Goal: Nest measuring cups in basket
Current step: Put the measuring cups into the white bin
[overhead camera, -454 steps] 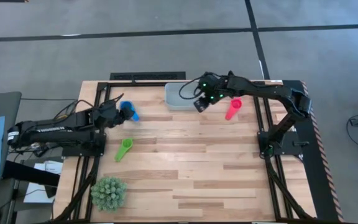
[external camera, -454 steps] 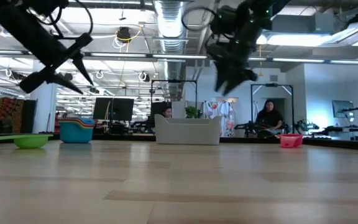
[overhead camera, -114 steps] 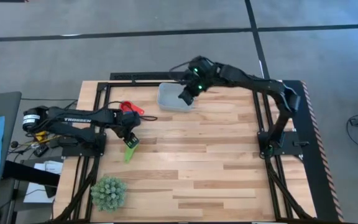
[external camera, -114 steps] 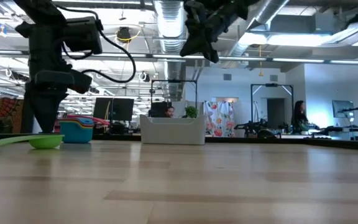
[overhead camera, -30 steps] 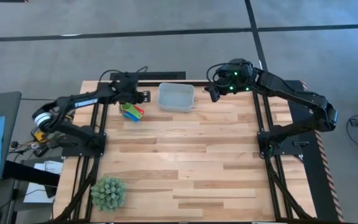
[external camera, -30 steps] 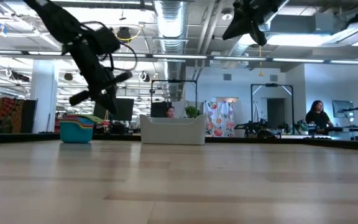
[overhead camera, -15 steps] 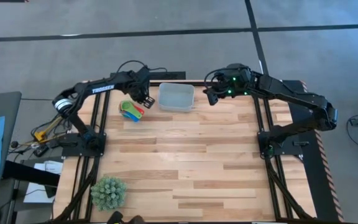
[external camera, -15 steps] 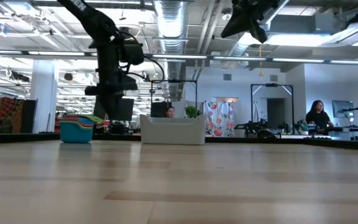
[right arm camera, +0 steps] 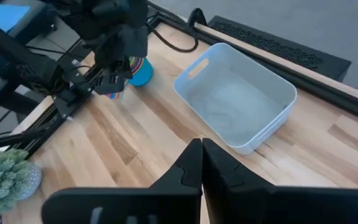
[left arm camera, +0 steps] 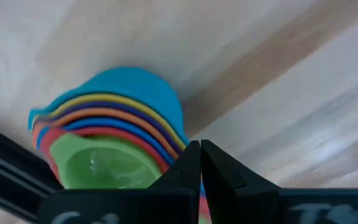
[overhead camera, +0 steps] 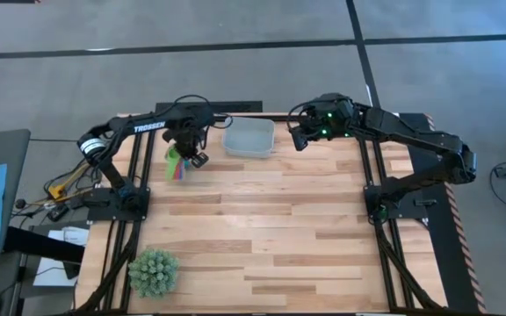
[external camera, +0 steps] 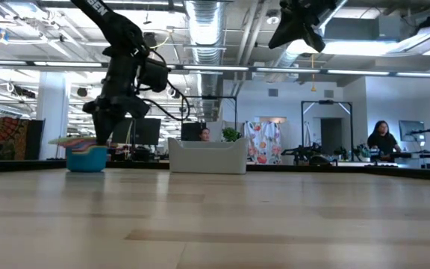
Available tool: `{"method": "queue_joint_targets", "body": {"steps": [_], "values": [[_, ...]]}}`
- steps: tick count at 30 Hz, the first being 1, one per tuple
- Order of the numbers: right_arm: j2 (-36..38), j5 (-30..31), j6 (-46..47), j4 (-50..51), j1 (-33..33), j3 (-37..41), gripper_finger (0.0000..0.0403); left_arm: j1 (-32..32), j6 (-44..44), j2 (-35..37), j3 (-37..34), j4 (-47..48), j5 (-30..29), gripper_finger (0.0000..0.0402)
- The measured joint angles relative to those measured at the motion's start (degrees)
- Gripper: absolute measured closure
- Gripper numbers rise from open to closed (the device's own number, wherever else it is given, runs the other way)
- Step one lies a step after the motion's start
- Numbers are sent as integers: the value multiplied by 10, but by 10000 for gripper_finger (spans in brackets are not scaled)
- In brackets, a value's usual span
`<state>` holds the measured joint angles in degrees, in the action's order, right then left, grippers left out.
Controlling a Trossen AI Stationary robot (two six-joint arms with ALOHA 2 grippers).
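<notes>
The measuring cups (overhead camera: 176, 163) stand nested in one stack on the table, left of the basket. In the left wrist view (left arm camera: 114, 140) the teal cup is outermost and the green one innermost. In the low view (external camera: 86, 157) the stack rests on its base. My left gripper (overhead camera: 191, 156) is down at the stack, shut at its handle side. The basket (overhead camera: 249, 137) stands empty at the far middle. My right gripper (overhead camera: 298, 139) is shut and empty, raised to the right of the basket. My left gripper comes from above, pointing down, at the handle side of the stack's rim (left arm camera: 180, 149). A strip of pink and purple (left arm camera: 199, 198) shows between its two fingers. The fingers hide how much of the handles they pinch. The stack stands on the table.
A spiky green ball plant (overhead camera: 153, 270) sits at the near left corner. The black arm frames (overhead camera: 139, 167) run along both table sides. The basket also shows in the right wrist view (right arm camera: 236, 96). People show in the room beyond the table (external camera: 383, 140).
My left gripper has come down onto the stack. The stack has shifted a little toward the left edge and turned, its handles now pointing toward the near edge. My right gripper has risen.
</notes>
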<state>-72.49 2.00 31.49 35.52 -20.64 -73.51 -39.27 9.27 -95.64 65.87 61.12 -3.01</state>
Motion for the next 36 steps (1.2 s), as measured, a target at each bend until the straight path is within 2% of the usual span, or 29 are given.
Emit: {"method": "queue_joint_targets", "body": {"steps": [6, 12, 15, 19, 22, 28, 32, 36], "values": [[0, 0, -4, 1, -10, 0, 384, 19, 16, 18, 10, -19, -23, 401], [0, -1, -5, 2, -22, 0, 378, 21, 49, 75, 43, -11, -23, 401], [0, -3, -4, 3, -28, 0, 367, 2, 68, 118, 36, -12, -23, 401], [0, -3, -4, 9, -28, 0, 354, -49, 103, 165, -8, -8, -21, 395], [0, -5, -5, 9, -27, 0, 346, -87, 130, 193, -49, -20, -21, 368], [0, -7, -7, 9, -20, 0, 342, -134, 144, 222, -99, -63, -24, 274], [0, -16, -6, 14, -19, 0, 342, -139, 136, 206, -115, -73, -18, 222], [0, -21, -6, 32, -19, 0, 342, -124, 136, 188, -118, -74, -26, 200]]}}
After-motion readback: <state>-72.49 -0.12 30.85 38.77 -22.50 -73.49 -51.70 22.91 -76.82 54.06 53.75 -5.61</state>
